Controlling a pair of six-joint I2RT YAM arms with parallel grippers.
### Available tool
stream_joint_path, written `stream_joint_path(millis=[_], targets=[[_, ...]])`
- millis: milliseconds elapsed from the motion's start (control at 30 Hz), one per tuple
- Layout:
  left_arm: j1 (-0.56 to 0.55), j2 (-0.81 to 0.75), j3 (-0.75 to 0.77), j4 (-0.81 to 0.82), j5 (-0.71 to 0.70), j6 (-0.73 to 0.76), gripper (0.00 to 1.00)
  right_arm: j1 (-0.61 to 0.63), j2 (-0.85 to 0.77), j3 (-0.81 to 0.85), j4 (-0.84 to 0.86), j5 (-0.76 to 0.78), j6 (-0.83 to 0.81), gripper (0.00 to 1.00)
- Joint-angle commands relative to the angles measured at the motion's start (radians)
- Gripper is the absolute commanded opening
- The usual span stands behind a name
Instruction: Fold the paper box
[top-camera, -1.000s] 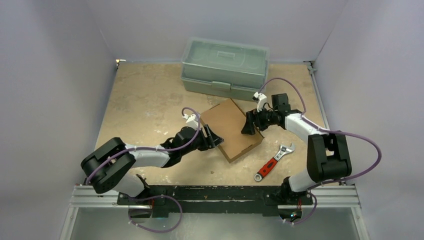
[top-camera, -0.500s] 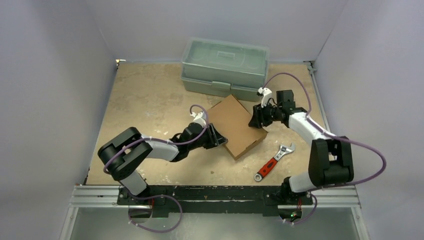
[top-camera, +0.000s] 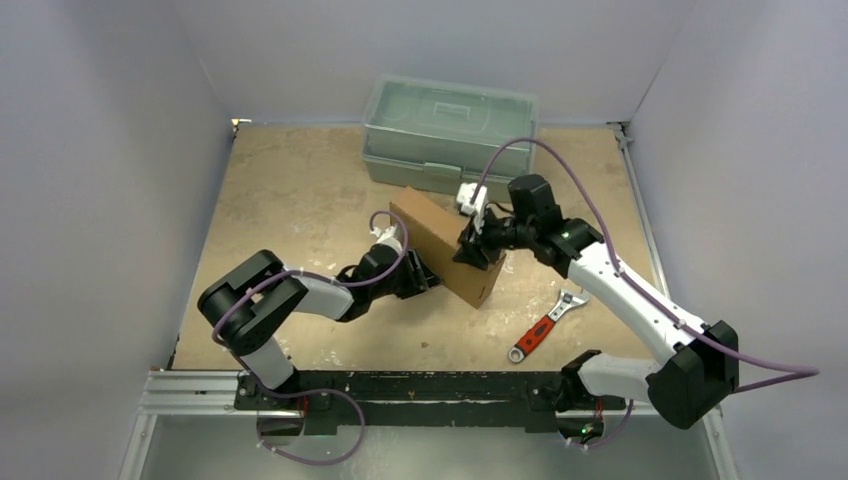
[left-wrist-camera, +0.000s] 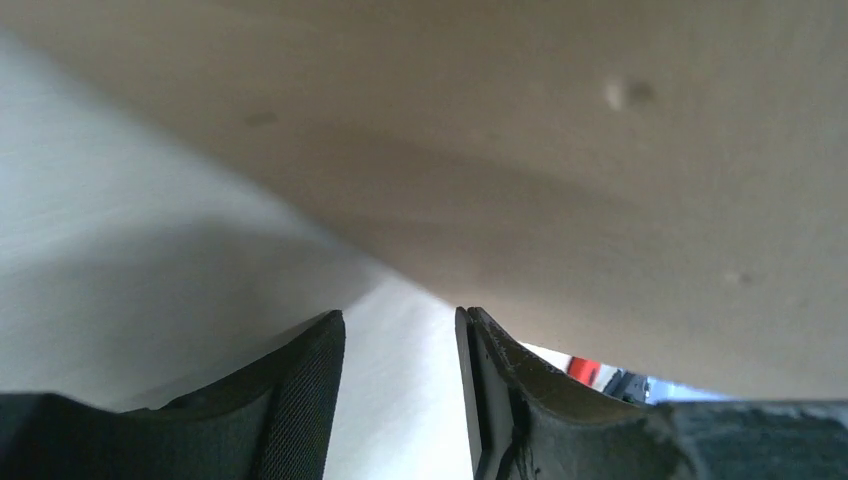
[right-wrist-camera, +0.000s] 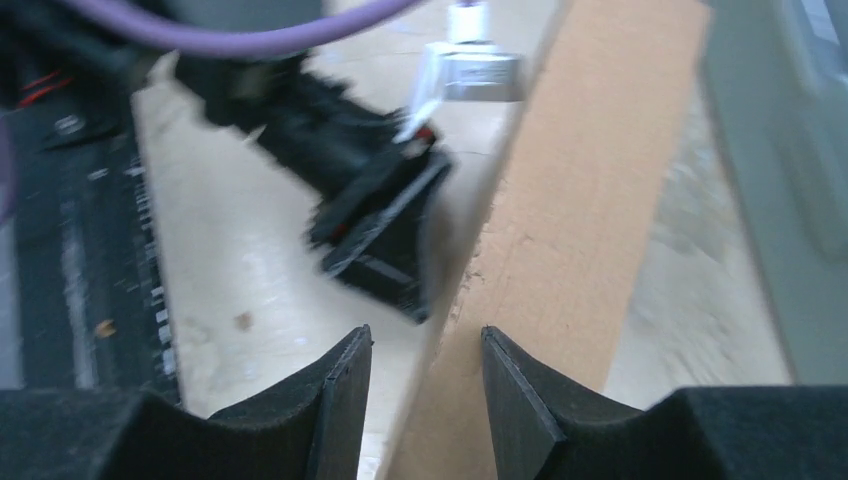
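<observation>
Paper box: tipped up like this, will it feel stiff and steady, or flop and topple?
Probably light: the paper box stands tilted on one edge with the right gripper apparently pinching its upper edge. Likely fairly stiff: the raised panel looks flat. Apt to topple if released.

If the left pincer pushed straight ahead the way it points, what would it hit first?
The paper box: its tilted-up underside fills the view just beyond the open left pincer, with nothing between them. How near it is remains hard to judge.
</observation>
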Motion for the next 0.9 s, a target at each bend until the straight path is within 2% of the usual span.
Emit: stream_joint_path(millis=[0,233,400,533,667,800,867], targets=[[0.069,-0.097,-0.123,0.105,-0.02,-0.033,0.46,0.091,0.003,-0.024,-0.193,-0.085,-0.132,0.48],[0.101,-0.242,-0.3,0.161,0.016,-0.074,0.5,0.16,0.026,0.003,-0.323,-0.225,-0.255,0.55],[0.101,-0.444,-0.417,0.209,0.068,-0.084,0.54,0.146,0.061,0.137,-0.638,-0.387,-0.581,0.62],[0.102,-0.683,-0.449,0.037,0.066,-0.071,0.63,0.096,0.075,0.184,-0.784,-0.446,-0.717,0.62],[0.102,-0.851,-0.428,-0.196,0.017,-0.061,0.73,0.024,0.032,0.153,-0.767,-0.468,-0.732,0.62],[0.103,-0.885,-0.393,-0.305,-0.016,-0.047,0.73,-0.046,-0.03,0.093,-0.667,-0.473,-0.657,0.62],[0.102,-0.876,-0.367,-0.345,-0.019,-0.033,0.72,-0.074,-0.07,0.055,-0.564,-0.471,-0.55,0.62]])
